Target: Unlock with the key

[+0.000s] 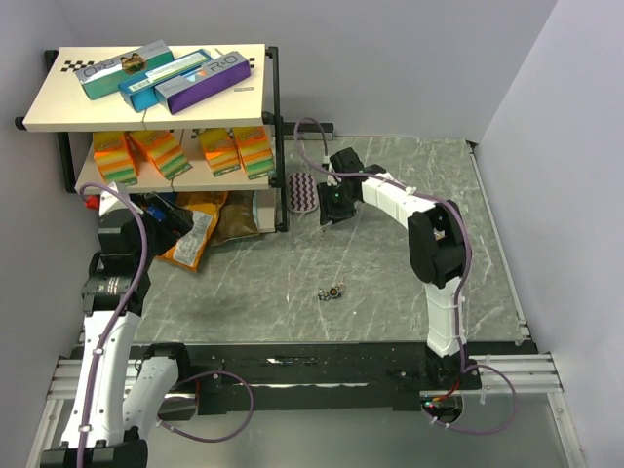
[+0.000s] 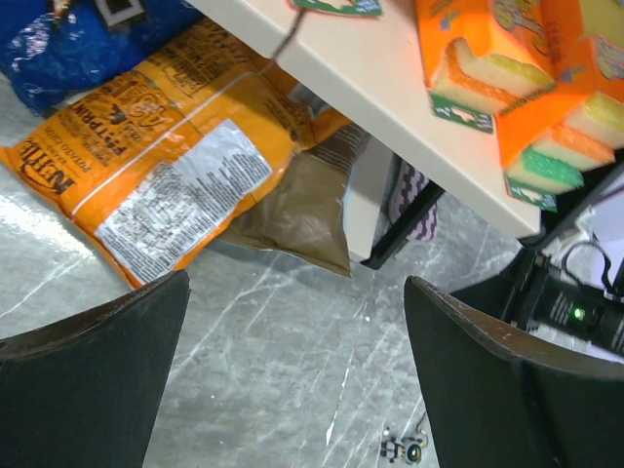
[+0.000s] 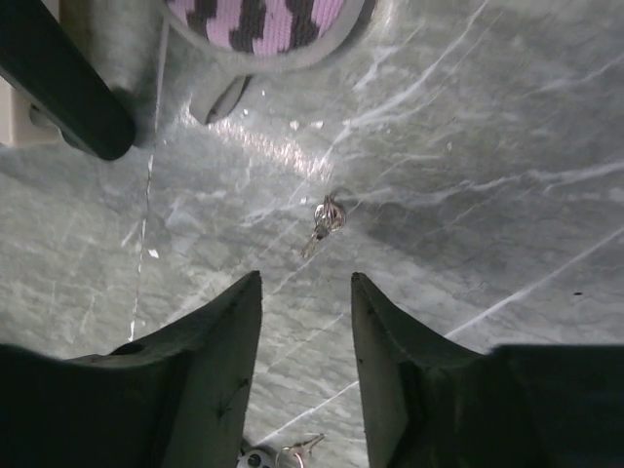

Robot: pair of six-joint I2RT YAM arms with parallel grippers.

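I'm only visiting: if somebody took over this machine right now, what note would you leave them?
Left gripper: jaws wide open, empty, near the orange snack bag by the shelf.
Right gripper: jaws apart, empty, above the table; a tiny metal piece that looks like the key lies just ahead, untouched.
A small metal cluster lies mid-table; lock or not, I cannot tell.
Done: nothing gripped yet. Left: grasp the key, then unlock.

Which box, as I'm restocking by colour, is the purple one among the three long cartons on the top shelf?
The rightmost long purple cardboard box; the teal box and blue box lie to its left.
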